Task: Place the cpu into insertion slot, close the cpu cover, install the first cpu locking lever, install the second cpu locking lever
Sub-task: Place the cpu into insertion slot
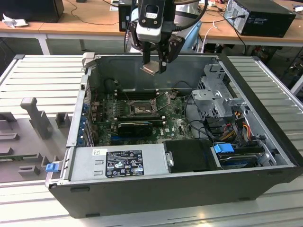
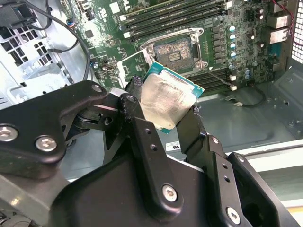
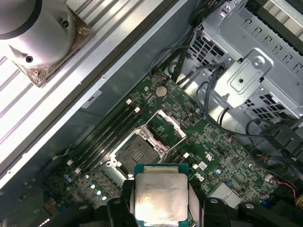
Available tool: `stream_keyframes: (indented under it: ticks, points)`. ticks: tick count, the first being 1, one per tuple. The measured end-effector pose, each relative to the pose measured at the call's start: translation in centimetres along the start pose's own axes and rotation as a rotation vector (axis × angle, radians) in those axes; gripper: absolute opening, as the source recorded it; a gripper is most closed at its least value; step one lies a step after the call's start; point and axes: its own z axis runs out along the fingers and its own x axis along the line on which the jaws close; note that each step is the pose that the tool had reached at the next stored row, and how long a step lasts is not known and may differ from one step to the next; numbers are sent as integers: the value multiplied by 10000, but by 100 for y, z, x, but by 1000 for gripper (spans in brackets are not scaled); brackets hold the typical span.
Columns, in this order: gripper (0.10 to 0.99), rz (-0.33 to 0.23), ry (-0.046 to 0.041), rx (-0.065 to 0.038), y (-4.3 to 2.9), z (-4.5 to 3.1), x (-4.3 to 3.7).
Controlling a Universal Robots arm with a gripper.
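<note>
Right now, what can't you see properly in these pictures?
- cpu: two corners hidden by the end effector gripping it, second wrist view.
- cpu cover: partly behind the cpu and one finger, second wrist view.
- insertion slot: its pins are too small to make out, exterior view.

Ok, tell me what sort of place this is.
Probably a robotics lab or electronics workshop: an opened computer case sits on a slatted metal bench, wooden desks with cables and another computer stand behind, and the gripper holds the cpu above the motherboard.
</note>
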Motion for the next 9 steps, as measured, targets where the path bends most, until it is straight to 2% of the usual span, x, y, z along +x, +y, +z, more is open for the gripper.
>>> stream_keyframes:
  ticks: [9]
  points:
    - [541, 263, -22, -7, 0, 2, 0]
